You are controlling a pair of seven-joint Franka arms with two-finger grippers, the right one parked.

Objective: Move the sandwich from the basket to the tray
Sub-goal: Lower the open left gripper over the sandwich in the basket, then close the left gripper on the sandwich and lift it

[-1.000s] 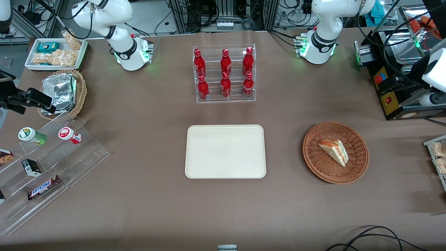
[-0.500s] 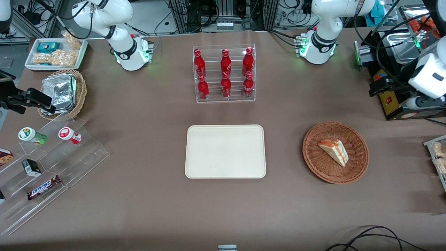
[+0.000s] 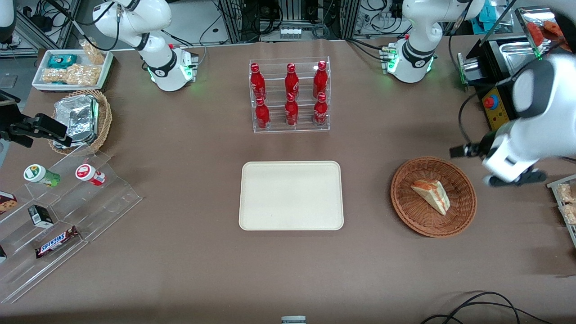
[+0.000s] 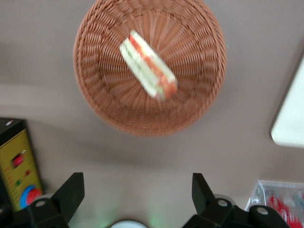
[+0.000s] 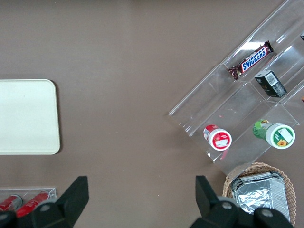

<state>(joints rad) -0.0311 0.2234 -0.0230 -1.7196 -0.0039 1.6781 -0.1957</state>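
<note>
The sandwich is a pale triangular wedge with red-orange filling. It lies in the round reddish-brown wicker basket toward the working arm's end of the table. The cream tray lies flat at the table's middle with nothing on it. My left gripper hangs high above the table beside the basket, on the side away from the tray, a little farther from the front camera than the sandwich. In the left wrist view the gripper is open and empty, apart from the basket and sandwich; a tray corner shows.
A clear rack of red bottles stands farther from the front camera than the tray. A yellow control box sits near the basket. A snack tray is at the working arm's table edge. An acrylic stand and foil basket lie toward the parked arm's end.
My left arm has swung in from the table's edge toward the basket and nearer the front camera. The sandwich, basket and tray have not moved.
</note>
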